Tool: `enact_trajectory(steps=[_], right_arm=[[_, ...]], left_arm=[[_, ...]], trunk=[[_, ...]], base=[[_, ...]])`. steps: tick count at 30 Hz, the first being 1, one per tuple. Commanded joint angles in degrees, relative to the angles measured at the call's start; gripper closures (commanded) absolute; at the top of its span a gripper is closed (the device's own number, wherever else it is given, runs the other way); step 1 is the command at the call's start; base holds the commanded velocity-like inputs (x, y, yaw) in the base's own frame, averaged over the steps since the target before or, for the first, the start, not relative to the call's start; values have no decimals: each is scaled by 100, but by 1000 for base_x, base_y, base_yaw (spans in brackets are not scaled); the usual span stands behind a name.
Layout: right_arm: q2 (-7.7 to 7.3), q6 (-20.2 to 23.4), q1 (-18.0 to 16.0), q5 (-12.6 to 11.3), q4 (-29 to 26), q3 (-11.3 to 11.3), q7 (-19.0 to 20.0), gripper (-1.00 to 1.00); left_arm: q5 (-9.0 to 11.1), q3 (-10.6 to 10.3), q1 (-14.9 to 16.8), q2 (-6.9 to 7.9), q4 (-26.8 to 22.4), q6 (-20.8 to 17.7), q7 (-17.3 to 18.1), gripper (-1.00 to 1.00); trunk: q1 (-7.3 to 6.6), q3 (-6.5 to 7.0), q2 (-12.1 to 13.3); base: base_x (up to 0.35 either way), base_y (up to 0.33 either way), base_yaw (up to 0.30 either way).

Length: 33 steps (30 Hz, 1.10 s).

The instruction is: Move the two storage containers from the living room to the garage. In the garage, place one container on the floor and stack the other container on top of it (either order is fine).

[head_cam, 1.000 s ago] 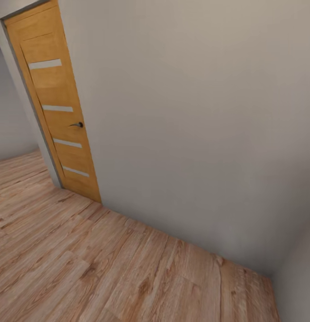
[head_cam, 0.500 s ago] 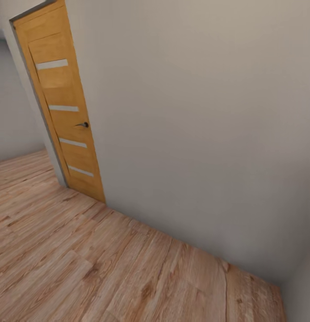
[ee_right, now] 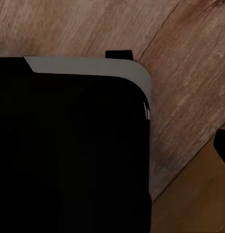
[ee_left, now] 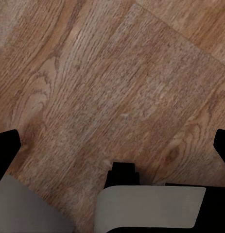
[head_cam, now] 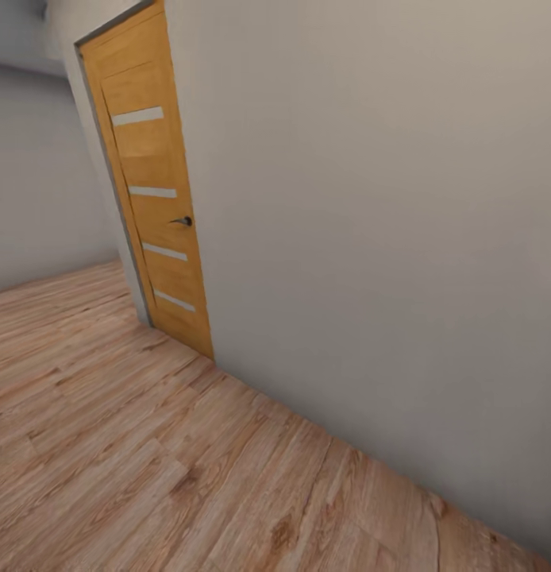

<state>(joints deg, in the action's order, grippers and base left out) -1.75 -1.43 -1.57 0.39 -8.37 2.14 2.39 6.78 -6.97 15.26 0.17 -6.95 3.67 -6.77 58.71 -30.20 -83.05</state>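
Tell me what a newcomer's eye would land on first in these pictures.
The orange wooden door stands out first: shut, with pale horizontal strips and a dark handle, at the head view's upper left. Beside it, a plain grey wall takes up the right, above a light wood plank floor. The left end effector hangs wide open over the planks.

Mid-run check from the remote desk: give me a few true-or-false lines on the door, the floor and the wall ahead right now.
1. The wooden door is shut. True.
2. The door has a round brass knob. False: it has a dark lever handle.
3. The floor is light wood plank. True.
4. A brick fireplace stands in the wall right of the door. False: that wall is plain and pale.
5. The door carries four pale horizontal strips. True.
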Motion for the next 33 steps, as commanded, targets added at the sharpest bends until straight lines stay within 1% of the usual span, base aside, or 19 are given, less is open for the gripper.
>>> enact_trajectory(steps=[1, 33], right_arm=[[-1, -15, -2, 4, 2, 23, 25, -100], [1, -15, -2, 5, 2, 21, 25, -100]], left_arm=[[60, -50, 5, 1, 6, 20, -17, -100], [60, -50, 4, 1, 8, 20, -19, -100]], trunk=[[1, -5, -3], [1, -5, -3]], base=[[168, 12, 251], [178, 1, 252]])
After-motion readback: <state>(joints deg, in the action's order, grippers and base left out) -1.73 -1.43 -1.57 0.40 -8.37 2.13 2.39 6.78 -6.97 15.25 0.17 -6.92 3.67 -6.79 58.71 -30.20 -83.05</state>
